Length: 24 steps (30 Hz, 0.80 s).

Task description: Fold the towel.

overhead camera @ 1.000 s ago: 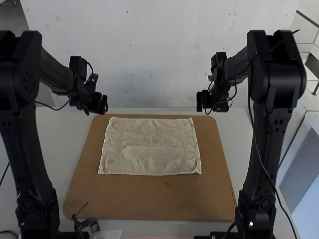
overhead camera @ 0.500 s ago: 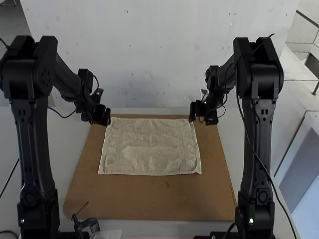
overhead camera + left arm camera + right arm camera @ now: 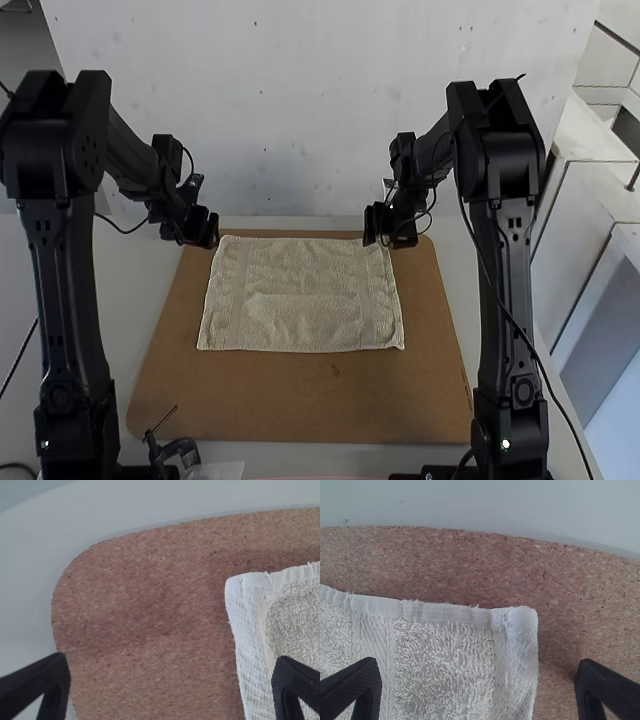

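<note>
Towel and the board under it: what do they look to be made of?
The towel looks like cotton terry cloth, soft and matte: short raised loops cover it, with flat woven bands and a smooth hem at the edge. The board looks like cork, dull and unvarnished, judging by its brown speckled grain; pressed cork or a similar composite would look alike.
</note>
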Tool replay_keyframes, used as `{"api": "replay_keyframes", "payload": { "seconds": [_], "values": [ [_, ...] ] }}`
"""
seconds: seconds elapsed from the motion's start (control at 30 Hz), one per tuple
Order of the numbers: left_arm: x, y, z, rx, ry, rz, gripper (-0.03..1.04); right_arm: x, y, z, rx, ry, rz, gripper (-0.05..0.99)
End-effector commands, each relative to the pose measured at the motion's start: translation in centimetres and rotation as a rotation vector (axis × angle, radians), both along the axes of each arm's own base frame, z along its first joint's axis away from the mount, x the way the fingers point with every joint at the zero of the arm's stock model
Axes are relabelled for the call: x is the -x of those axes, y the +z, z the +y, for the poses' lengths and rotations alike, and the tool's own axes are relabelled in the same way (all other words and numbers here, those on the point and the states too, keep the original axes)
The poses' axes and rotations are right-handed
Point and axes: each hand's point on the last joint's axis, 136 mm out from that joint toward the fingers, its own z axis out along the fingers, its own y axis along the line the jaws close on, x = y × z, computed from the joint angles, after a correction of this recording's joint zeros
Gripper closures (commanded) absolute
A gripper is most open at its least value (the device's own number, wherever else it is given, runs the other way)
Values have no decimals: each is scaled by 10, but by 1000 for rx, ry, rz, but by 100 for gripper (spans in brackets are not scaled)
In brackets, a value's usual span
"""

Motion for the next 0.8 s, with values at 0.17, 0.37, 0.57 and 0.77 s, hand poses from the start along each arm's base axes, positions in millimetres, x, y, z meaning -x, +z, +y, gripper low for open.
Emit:
{"api": "replay_keyframes", "payload": {
  "seconds": [0.17,0.37,0.57,0.77],
  "values": [
    [-6,7,3,19,-5,-20,12,-19,-5,-13,104,-76,-56,27],
    [-5,8,3,20,-5,-19,12,-22,-7,-14,104,-83,-80,38],
    [-4,7,5,21,0,-16,12,-19,-9,-12,104,-82,-75,54],
    [-1,5,7,21,4,-10,12,-3,-15,-10,128,-50,-9,53]
  ]
}}
